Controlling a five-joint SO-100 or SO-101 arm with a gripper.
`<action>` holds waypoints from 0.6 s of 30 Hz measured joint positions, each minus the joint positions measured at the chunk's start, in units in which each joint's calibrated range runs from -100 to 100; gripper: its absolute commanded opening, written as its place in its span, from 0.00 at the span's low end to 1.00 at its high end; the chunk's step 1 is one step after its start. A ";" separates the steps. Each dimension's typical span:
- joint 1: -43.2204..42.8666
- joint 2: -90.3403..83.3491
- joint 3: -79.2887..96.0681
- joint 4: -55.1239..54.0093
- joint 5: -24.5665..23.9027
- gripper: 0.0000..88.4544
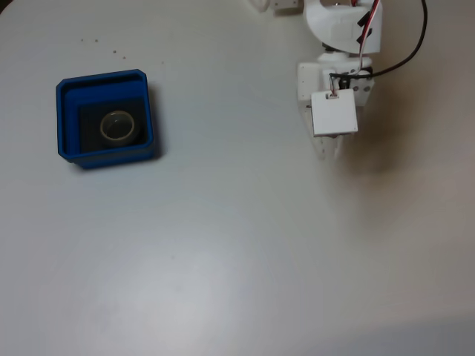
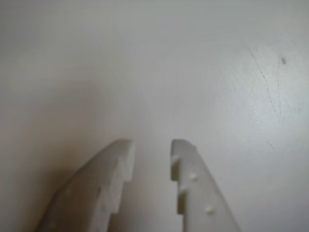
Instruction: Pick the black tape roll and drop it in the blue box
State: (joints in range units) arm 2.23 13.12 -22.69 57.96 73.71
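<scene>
Fixed view, L to R, w/ ref to the blue box (image 1: pixel 68 122): box is sitting at L of the table (image 1: pixel 223 259). The black tape roll (image 1: pixel 117 126) is lying flat inside it, on the dark floor, approx centred. The arm (image 1: pixel 341 44) is hanging well to the R of box, upper edge. Wrist view: gripper (image 2: pixel 152 147) is holding its fingers (image 2: pixel 193 188) slightly apart, nothing betw them, over bare table.

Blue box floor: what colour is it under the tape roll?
Dark, near black, inside the blue box beneath the tape roll; the fixed view shows it best.
</scene>
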 measured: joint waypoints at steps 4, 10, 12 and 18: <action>0.00 -4.57 5.29 0.00 0.00 0.02; 0.00 -10.58 15.43 0.00 0.00 0.02; 0.00 -12.79 18.65 0.00 0.00 0.02; 0.00 -19.56 27.00 0.00 0.00 0.02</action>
State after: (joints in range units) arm 2.23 -6.44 4.30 57.96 73.71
